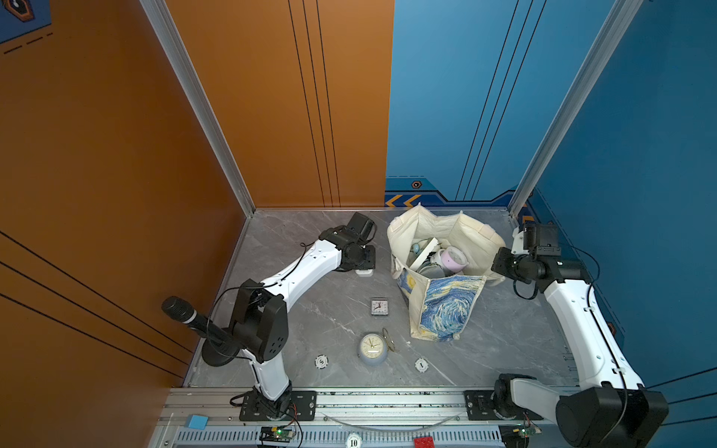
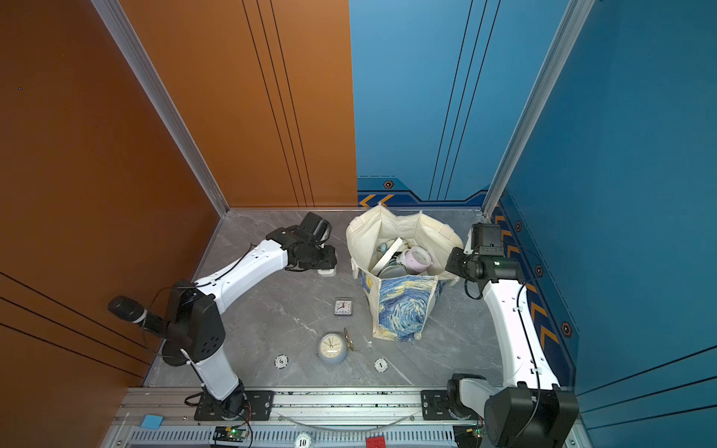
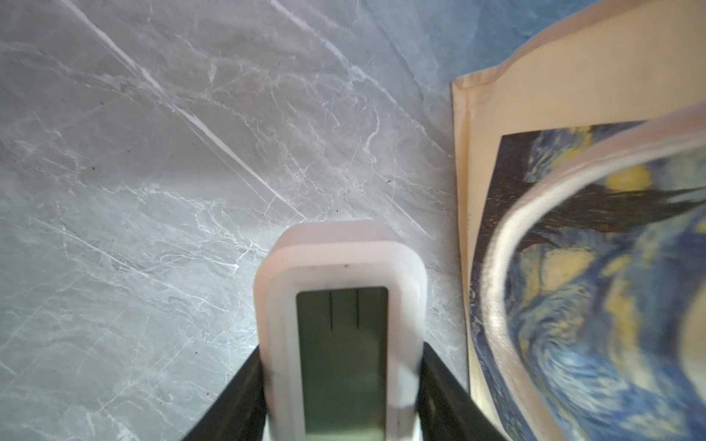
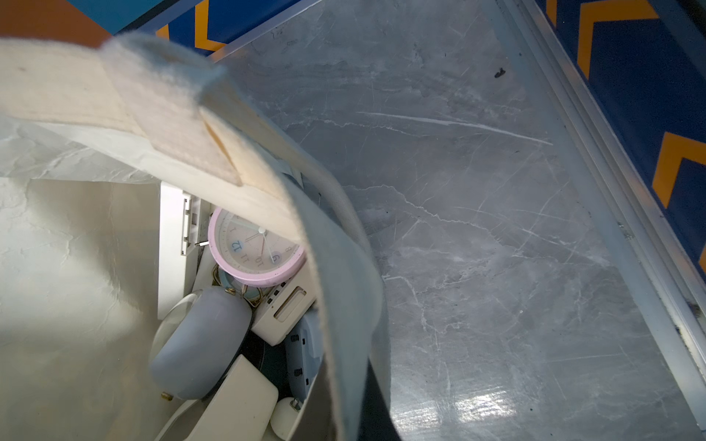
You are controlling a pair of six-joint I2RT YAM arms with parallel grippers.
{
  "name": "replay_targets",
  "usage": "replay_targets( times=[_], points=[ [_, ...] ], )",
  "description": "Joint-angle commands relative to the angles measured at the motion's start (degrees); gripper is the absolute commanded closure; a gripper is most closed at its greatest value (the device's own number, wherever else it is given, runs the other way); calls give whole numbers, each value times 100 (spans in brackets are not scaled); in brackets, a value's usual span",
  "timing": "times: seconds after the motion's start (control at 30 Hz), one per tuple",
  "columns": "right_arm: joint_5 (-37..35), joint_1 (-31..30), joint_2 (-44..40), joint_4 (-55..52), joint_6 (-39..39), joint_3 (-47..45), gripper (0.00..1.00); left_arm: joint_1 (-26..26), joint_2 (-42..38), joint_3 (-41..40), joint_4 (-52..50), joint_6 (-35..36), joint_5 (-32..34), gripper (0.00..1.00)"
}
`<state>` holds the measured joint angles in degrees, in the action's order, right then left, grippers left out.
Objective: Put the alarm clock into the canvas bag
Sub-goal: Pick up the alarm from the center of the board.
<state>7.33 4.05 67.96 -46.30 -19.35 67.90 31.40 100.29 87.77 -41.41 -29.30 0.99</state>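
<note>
Item one: white digital alarm clock [image 3: 341, 317], blank grey screen. I see it clamped between the fingers of the left gripper [image 3: 342, 355], just beside the bag.
Item two: canvas bag [image 1: 442, 306], cream with a starry print, upright, mouth open.

Top views high overhead, facing down on whole table [image 1: 329, 294]; wrist views close, both catching canvas bag [image 3: 477, 152].

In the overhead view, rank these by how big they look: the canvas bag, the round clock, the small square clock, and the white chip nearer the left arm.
In a top view, largest to smallest:
canvas bag
round clock
square clock
white chip, clearly smaller
</note>
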Motion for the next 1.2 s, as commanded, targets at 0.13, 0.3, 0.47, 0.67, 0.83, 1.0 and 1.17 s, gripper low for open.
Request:
replay_targets(
  times=[0.13,0.3,0.47,0.67,0.83,1.0,1.17],
  points=[
    [-9,-46,-77,-97,70,166,90,-90,-730,256,96,350,-292,47],
    [23,-54,-56,-137,68,216,90,-76,-956,620,149,503,-414,47],
    [50,-63,-58,-176,66,295,90,-20,-1020,1063,142,607,-519,47],
    [76,-80,-84,-186,61,311,90,319,-804,1821,142,858,-655,47],
    [80,-104,-108,-212,56,360,90,647,-293,2611,142,987,-823,47],
    [78,-117,-124,-335,107,495,90,928,318,3334,133,926,-1069,48],
    [48,-124,-188,-361,98,520,90,1157,940,3909,133,889,-1237,48]
  ],
)
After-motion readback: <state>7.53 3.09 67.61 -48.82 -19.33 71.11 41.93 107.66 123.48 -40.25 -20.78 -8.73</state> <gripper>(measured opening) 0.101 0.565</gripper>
